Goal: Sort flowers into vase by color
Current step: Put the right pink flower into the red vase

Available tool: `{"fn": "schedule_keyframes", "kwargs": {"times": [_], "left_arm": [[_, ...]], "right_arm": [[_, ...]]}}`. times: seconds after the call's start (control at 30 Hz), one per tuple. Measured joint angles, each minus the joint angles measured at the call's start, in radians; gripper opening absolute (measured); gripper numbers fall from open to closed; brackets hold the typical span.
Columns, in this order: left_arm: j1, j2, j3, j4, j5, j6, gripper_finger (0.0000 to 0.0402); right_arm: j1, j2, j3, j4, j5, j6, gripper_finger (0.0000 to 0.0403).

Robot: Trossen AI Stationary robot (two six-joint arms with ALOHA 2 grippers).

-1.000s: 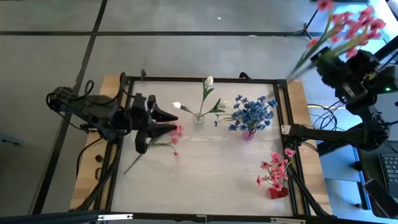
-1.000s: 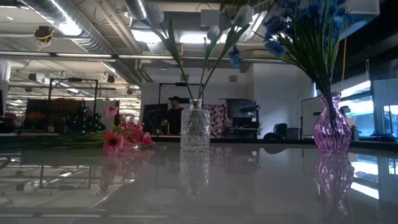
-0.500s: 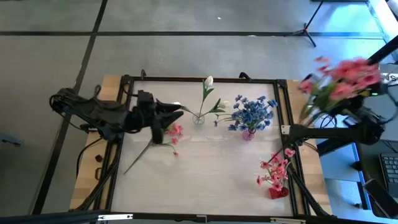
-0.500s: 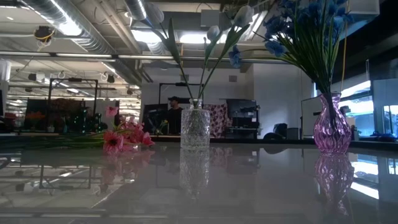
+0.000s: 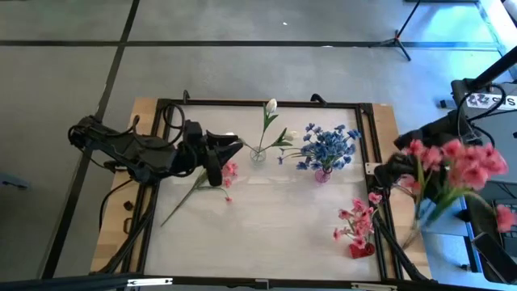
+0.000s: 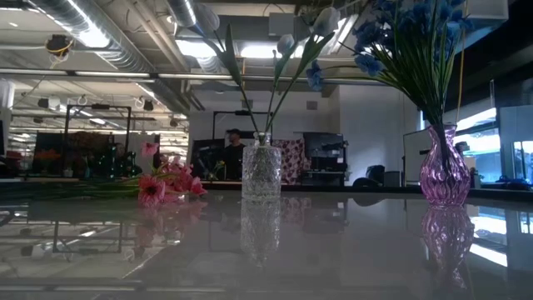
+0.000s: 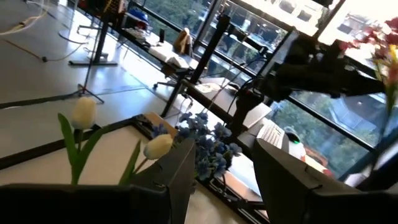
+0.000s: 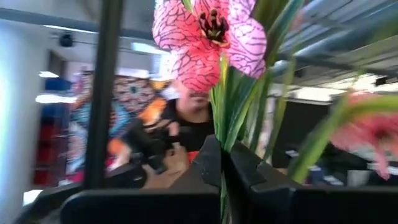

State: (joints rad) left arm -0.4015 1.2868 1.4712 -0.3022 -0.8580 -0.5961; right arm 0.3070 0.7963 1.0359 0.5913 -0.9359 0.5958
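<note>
The right gripper [image 8: 221, 168], its two dark fingers pressed together around green stems, holds a bunch of pink artificial flowers [image 5: 454, 166] off the table's right edge, raised toward the overhead camera; in the right wrist view a pink veined bloom [image 8: 208, 34] stands directly above the closed fingers. The left gripper [image 5: 233, 147] lies over the left part of the table with its fingers spread and nothing between them, pointing toward a small clear glass vase [image 5: 258, 154] that holds white-budded sprigs [image 5: 271, 106]; the left wrist view shows two of these pale buds [image 7: 84, 113] just beyond the parted fingers. Just beside the left gripper, a loose pink sprig on a long thin green stem [image 5: 199, 188] lies flat on the white tabletop [image 5: 266, 226], its blooms [image 5: 229, 170] nearest the gripper. To the right of the clear vase, a small pink glass vase [image 5: 322, 175] carries a cluster of blue flowers [image 5: 327, 145]. Near the table's right front corner, a red vase [image 5: 361, 249] holds further pink blooms [image 5: 359, 218]. In the low view the clear vase [image 6: 261, 171] stands at centre, the pink glass vase [image 6: 444, 167] to its right, and the loose pink sprig's blooms [image 6: 166, 182] lie to its left. A person [image 6: 235, 154] is visible in the room behind the table.
</note>
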Motion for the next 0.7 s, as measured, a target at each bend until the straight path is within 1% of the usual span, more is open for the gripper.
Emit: {"fn": "schedule_keyframes", "kwargs": {"times": [0.13,0.2,0.3,0.4,0.47,0.57,0.7], "left_arm": [[0.000,0.000,0.000,0.000,-0.008,0.000,0.0156],[0.000,0.000,0.000,-0.002,-0.018,0.000,0.0156],[0.000,0.000,0.000,-0.003,-0.023,0.000,0.0156],[0.000,0.000,0.000,-0.003,-0.023,-0.002,0.0156],[0.000,0.000,0.000,-0.004,-0.023,-0.002,0.0156],[0.000,0.000,0.000,-0.020,-0.023,-0.005,0.0156],[0.000,0.000,0.000,-0.031,-0.023,-0.032,0.0156]], "right_arm": [[0.115,-0.004,0.000,-0.081,0.000,-0.074,0.0001],[0.167,-0.012,0.000,-0.168,-0.002,-0.127,0.0001],[0.247,-0.022,0.000,-0.341,0.005,-0.257,0.0001],[0.323,-0.030,0.000,-0.508,0.052,-0.378,0.0001],[0.368,-0.031,0.000,-0.604,0.103,-0.464,0.0001],[0.427,-0.030,0.000,-0.725,0.170,-0.588,0.0001],[0.497,-0.032,0.000,-0.883,0.237,-0.702,0.0001]]}}
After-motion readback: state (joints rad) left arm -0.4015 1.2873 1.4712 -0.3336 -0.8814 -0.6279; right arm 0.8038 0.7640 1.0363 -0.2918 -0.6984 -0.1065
